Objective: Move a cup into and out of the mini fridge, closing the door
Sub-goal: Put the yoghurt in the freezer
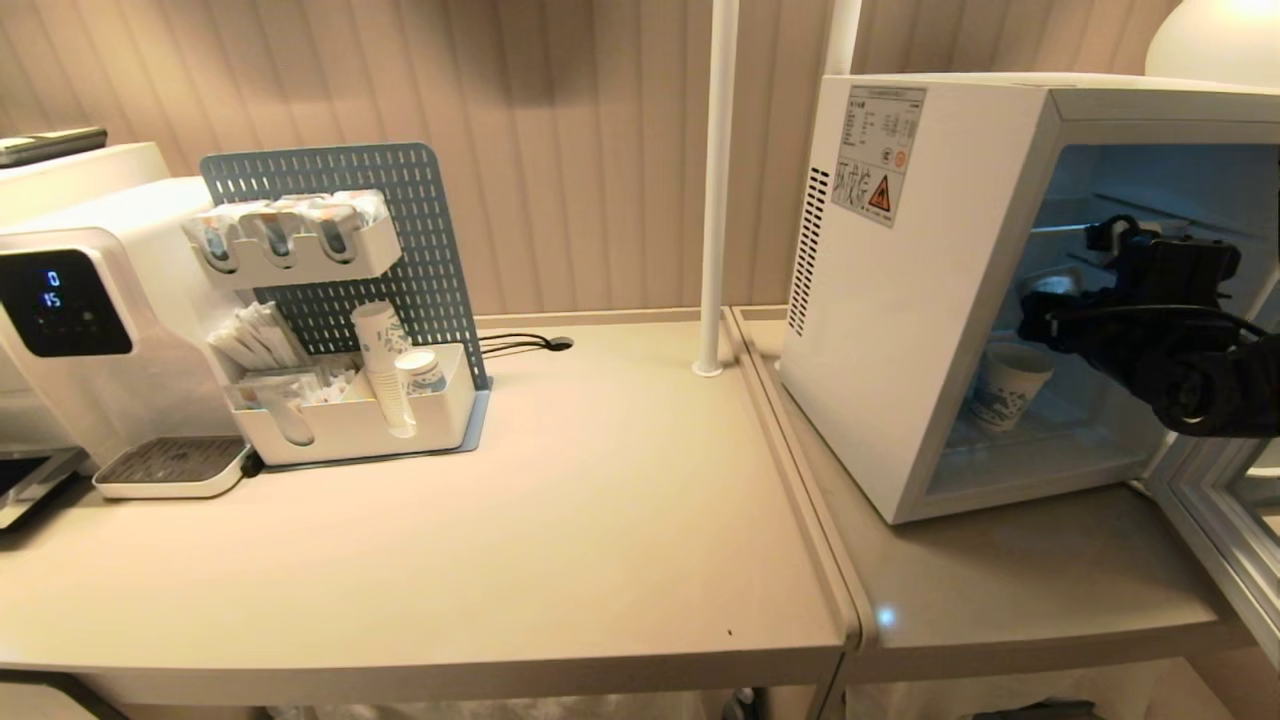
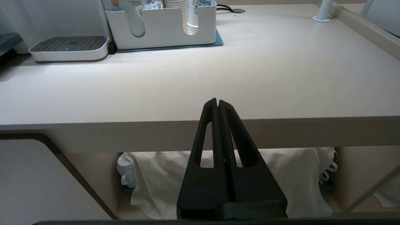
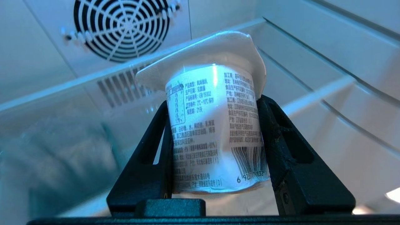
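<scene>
A: Where is the right arm?

B: It reaches in from the right of the head view into the open mini fridge (image 1: 920, 290). The right pincer (image 3: 215, 125) sits inside the cabinet, pointing toward the rear wall with its round fan (image 3: 125, 28), and its two black fingers (image 3: 150, 150) are clamped on the sides of the cup (image 3: 215, 131), a small white tub with a wide rim, printed text and a barcode. In the head view the cup's rim (image 1: 1050, 285) just shows ahead of the black wrist.

A: And the left arm?

B: Parked. The left pincer (image 2: 217, 103) is pressed together, fingers touching, and hangs at the front edge of the table (image 2: 187, 81), holding nothing.

A: Is the door closed?

B: No. The door (image 1: 1215, 520) stands swung open at the right edge of the head view, only its pale frame and glass showing.

A: Count what is in the fridge.

B: Two containers: the cup in the pincer, up at the level of the wire shelf (image 1: 1140, 215), and one taller paper cup with blue pattern (image 1: 1010, 385) standing on the floor of the cabinet below.

A: And on the table?

B: One water dispenser (image 1: 80, 320) with a drip tray (image 1: 170, 468), one pegboard organiser (image 1: 360, 260), one stack of paper cups (image 1: 385, 365) leaning in its lower bin with another cup (image 1: 420, 372) just beside it, and one white pole (image 1: 715, 190). How many sachets fill the upper bin I cannot tell.
</scene>
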{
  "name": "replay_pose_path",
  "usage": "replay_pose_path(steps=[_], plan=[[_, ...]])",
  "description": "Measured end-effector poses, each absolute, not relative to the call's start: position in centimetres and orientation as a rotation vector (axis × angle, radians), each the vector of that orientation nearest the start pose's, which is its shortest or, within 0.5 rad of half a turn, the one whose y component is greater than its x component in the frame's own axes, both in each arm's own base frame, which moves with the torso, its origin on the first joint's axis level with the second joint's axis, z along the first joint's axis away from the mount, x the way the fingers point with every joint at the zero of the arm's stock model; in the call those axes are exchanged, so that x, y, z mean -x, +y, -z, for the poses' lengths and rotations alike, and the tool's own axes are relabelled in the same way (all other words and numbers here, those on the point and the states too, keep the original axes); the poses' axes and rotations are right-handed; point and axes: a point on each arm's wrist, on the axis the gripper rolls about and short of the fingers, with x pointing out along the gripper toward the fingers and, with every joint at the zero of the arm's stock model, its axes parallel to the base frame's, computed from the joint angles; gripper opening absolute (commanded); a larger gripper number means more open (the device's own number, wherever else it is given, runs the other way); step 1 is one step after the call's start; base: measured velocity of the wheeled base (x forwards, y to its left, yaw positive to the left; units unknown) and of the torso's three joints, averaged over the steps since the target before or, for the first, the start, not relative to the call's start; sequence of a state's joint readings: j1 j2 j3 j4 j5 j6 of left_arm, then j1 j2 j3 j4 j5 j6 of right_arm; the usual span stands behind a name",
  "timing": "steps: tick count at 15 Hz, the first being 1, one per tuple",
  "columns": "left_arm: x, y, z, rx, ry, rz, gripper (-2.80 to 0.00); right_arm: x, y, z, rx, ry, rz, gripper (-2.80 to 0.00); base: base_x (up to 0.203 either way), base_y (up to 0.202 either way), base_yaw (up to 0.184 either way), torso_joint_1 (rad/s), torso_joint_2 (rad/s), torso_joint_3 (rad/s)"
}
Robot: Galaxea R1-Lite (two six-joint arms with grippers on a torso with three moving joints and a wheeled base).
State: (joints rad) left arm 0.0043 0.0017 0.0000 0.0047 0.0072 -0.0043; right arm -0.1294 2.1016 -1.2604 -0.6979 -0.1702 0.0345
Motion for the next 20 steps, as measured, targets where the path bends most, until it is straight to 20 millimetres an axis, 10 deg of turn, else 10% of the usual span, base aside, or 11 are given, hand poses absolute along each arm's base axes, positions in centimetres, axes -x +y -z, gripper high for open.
replay_pose_path(steps=[20], plan=[[2.3,0.0,-7.5,0.003,0.007,-0.011,-2.80,-48.9,-6.1,-12.2,0.030,0.196,0.280,-2.80,0.000,0.000,0.000,0.000,0.00,0.000]])
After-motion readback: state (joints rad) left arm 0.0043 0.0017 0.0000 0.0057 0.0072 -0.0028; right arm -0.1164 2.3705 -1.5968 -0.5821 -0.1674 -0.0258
